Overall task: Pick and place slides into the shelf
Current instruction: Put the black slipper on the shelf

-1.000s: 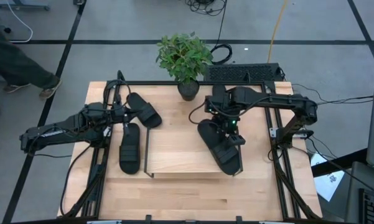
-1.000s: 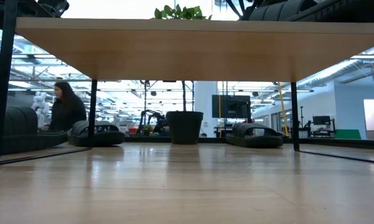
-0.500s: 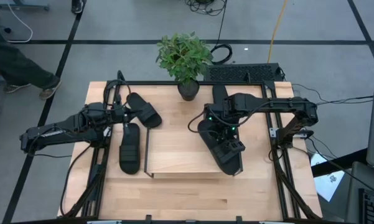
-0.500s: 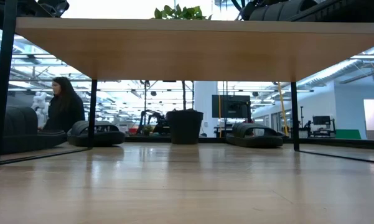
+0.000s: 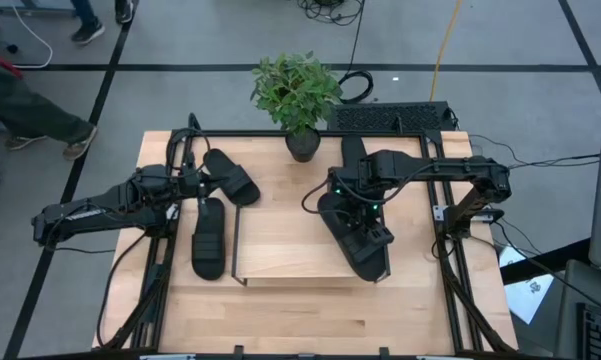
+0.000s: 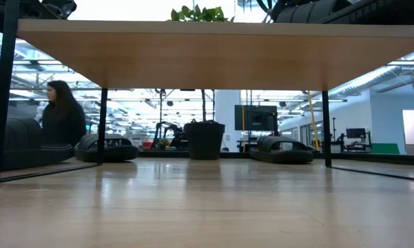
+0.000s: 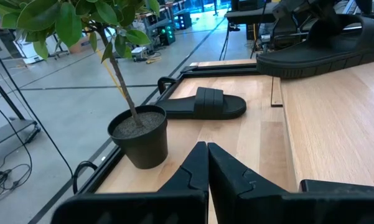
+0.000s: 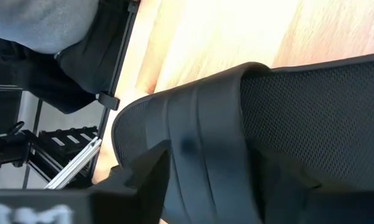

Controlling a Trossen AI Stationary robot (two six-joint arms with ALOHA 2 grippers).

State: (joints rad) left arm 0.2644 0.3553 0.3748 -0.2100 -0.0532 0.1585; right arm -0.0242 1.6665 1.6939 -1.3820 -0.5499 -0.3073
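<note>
Four black slides show in the high view. One slide (image 5: 230, 176) and another slide (image 5: 208, 240) lie on the table left of the shelf (image 5: 280, 235). A third slide (image 5: 352, 152) lies behind the shelf, also seen in the left wrist view as the slide (image 7: 205, 104). The fourth slide (image 5: 365, 252) lies on the right part of the shelf's light board. My right gripper (image 5: 364, 215) is down on it. My left gripper (image 5: 194, 186), shut (image 7: 206, 158), hovers between the two left slides. My right gripper (image 8: 211, 186) comes from above onto the ribbed strap band (image 8: 205, 137) of the slide on the shelf. The band runs between my two fingers (image 8: 143, 177). The sole rests on the shelf's board (image 5: 300, 250).
A potted plant (image 5: 297, 95) stands at the table's far edge, its pot (image 7: 140, 135) close behind the shelf. Black frame rails (image 5: 158, 250) run along both table sides. A keyboard-like black unit (image 5: 390, 115) sits beyond the far edge. A person (image 6: 60, 124) is in the room behind.
My right gripper has shifted a little toward the table's near-left over the slide on the shelf; the slide has stayed in place. The person in the room behind has moved leftward.
</note>
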